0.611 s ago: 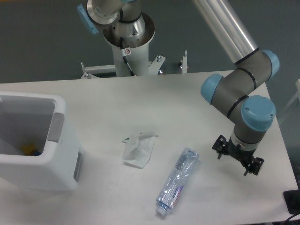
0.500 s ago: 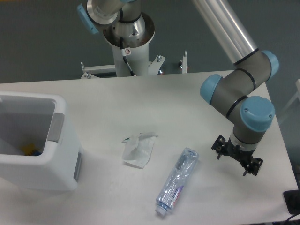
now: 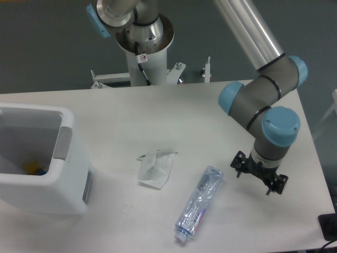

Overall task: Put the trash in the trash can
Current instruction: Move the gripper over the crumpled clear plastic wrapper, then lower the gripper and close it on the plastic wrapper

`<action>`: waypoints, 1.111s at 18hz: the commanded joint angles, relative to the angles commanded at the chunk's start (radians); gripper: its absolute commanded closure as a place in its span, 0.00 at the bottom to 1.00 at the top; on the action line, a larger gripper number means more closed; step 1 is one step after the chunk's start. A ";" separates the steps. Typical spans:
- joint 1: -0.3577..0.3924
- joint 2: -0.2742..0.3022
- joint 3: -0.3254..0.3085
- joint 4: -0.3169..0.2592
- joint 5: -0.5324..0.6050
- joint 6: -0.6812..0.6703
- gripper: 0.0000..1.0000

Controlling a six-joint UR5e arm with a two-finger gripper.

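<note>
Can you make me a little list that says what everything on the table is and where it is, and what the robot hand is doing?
trash can: white bin at the table's left edge, top open, something yellow and blue inside
crumpled paper: lying flat mid-table, right of the bin
crushed plastic bottle: lying on its side, white cap toward the front edge
gripper: right of the bottle, touching nothing, holding nothing; fingers' state unclear
trash binned: neither piece yet
</note>
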 joint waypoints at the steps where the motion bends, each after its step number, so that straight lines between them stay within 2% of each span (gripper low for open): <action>1: -0.002 0.043 -0.038 0.002 -0.026 -0.027 0.00; 4: -0.027 0.097 -0.120 0.012 -0.072 -0.060 0.00; 8: -0.115 0.140 -0.198 0.023 -0.078 -0.078 0.00; 11: -0.178 0.174 -0.296 0.096 -0.078 -0.123 0.00; 13: -0.186 0.219 -0.367 0.103 -0.086 -0.118 0.00; 16: -0.213 0.227 -0.385 0.103 -0.159 -0.124 0.00; 18: -0.230 0.217 -0.385 0.103 -0.215 -0.124 0.00; 20: -0.250 0.185 -0.385 0.104 -0.223 -0.121 0.00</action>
